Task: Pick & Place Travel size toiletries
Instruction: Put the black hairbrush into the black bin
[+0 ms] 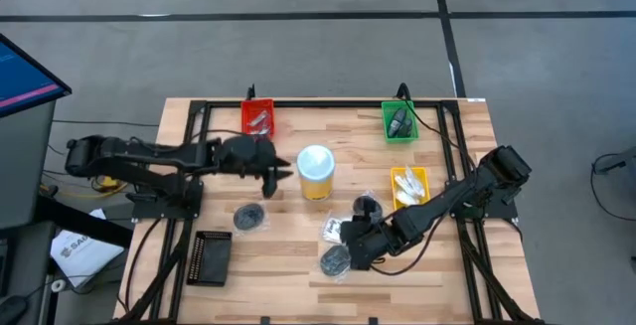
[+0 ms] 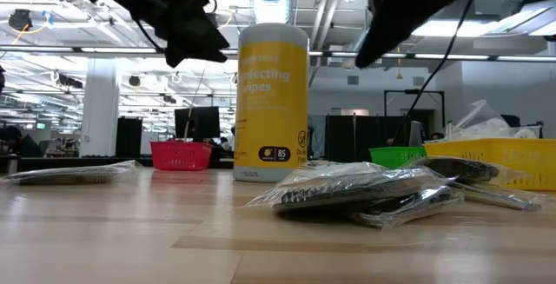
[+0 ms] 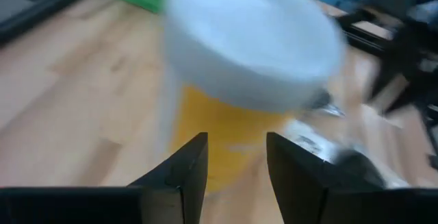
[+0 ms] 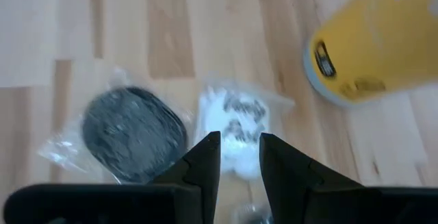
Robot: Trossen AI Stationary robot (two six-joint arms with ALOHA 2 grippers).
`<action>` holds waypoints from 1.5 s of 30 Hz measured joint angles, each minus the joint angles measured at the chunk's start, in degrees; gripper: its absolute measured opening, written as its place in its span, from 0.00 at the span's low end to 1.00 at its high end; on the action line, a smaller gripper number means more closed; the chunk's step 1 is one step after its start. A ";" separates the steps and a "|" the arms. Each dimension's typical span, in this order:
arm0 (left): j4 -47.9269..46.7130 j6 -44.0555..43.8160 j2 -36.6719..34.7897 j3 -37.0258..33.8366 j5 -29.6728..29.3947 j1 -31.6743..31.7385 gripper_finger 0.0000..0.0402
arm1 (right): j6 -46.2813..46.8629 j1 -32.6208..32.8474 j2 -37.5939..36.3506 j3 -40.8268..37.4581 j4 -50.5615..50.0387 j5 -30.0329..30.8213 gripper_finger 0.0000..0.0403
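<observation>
The toiletries lie loose on the wooden table. A white sachet with black print (image 4: pixel 233 122) (image 1: pixel 331 229) and a dark round bundle in a clear bag (image 4: pixel 133 131) (image 1: pixel 335 260) sit just below my right gripper (image 4: pixel 239 142) (image 1: pixel 350 243), which hovers open above them. Another dark bundle (image 1: pixel 366 206) lies beside the yellow tray, and a third (image 1: pixel 248 216) lies apart to the left. My left gripper (image 3: pixel 236 142) (image 1: pixel 286 174) is open in the air, pointing at the tall yellow tub (image 3: pixel 246 53) (image 1: pixel 316 172).
A red tray (image 1: pixel 258 118) and a green tray (image 1: pixel 399 121) sit at the far edge, each with small items inside. A yellow tray (image 1: pixel 409 186) holds white sachets, and a black tray (image 1: pixel 211 257) lies near-left. The tub (image 2: pixel 272 102) stands upright mid-table. Bare wood lies between them.
</observation>
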 joint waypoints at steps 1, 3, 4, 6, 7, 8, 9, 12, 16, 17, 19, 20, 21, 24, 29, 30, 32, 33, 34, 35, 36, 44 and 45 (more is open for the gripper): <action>0.08 -0.71 0.00 0.00 -0.80 -1.74 0.35 | 1.26 -0.06 0.00 0.00 -1.37 0.00 0.23; -0.02 -1.60 0.00 0.00 -3.16 -5.10 0.35 | 3.56 -0.29 0.39 0.00 -3.79 0.00 0.23; 0.02 -2.18 0.00 0.00 -4.36 -6.77 0.35 | 4.67 -0.32 0.84 0.00 -4.71 0.00 0.23; 0.06 -2.85 0.00 0.00 -6.35 -9.83 0.35 | 6.57 -0.23 1.61 -0.11 -7.25 -0.16 0.23; 0.05 -2.96 0.00 0.00 -7.32 -11.34 0.35 | 7.45 -0.19 2.12 -0.09 -7.80 -0.31 0.23; 0.09 -3.34 0.00 0.00 -8.27 -12.81 0.35 | 8.24 -0.15 2.81 0.03 -7.93 -1.25 0.23; 0.19 -3.91 0.00 0.00 -9.20 -14.19 0.35 | 8.76 -0.13 3.59 0.03 -8.56 -2.12 0.23; 0.65 -4.40 0.00 0.00 -11.80 -18.06 0.35 | 9.49 -0.15 6.18 -0.07 -9.45 -5.89 0.23; 1.27 -5.51 0.02 0.00 -15.27 -22.29 0.35 | 9.73 -0.15 7.73 0.00 -9.60 -9.25 0.23; 1.32 -5.71 0.02 0.00 -16.13 -23.23 0.35 | 10.21 -0.15 7.95 0.00 -9.77 -9.52 0.23; 1.49 -5.96 0.19 0.00 -17.84 -24.76 0.35 | 11.45 0.06 7.92 -0.08 -10.51 -9.73 0.23; 1.98 -6.11 0.58 0.00 -18.64 -25.40 0.35 | 12.22 0.15 7.87 -0.02 -10.67 -9.72 0.23; 2.18 -6.27 0.89 -0.01 -19.34 -26.01 0.35 | 12.83 0.18 7.87 0.02 -11.41 -9.73 0.23; 2.90 -7.04 2.07 -0.02 -20.55 -27.25 0.35 | 15.35 0.35 7.87 -0.02 -13.47 -9.74 0.23; 4.88 -7.12 5.46 -0.02 -20.62 -27.94 0.35 | 16.39 0.86 7.87 -0.02 -14.47 -9.73 0.23; 5.54 -7.12 6.17 -0.02 -20.62 -27.94 0.35 | 16.44 0.88 7.87 -0.02 -14.47 -9.74 0.24; 6.94 -7.12 7.60 -0.02 -20.62 -27.94 0.35 | 16.53 1.11 7.87 -0.02 -14.47 -10.07 0.26; 7.57 -7.12 8.16 -0.02 -20.62 -27.94 0.35 | 16.64 1.30 7.87 -0.02 -14.44 -10.29 0.27; 8.11 -7.12 8.60 -0.02 -20.62 -27.94 0.35 | 16.66 1.40 7.87 -0.02 -14.44 -10.32 0.29; 8.65 -7.12 8.99 -0.02 -20.62 -27.94 0.35 | 16.70 1.57 7.87 -0.02 -14.45 -10.32 0.31; 9.06 -7.12 9.36 -0.02 -20.62 -27.94 0.35 | 16.95 1.69 7.87 -0.02 -14.49 -10.33 0.33; 10.33 -7.12 9.62 -0.02 -20.62 -27.94 0.35 | 17.53 1.68 7.82 -0.27 -15.10 -10.06 0.46; 10.43 -7.12 9.62 -0.02 -20.62 -27.94 0.35 | 17.81 1.67 7.82 -0.42 -15.24 -9.79 0.47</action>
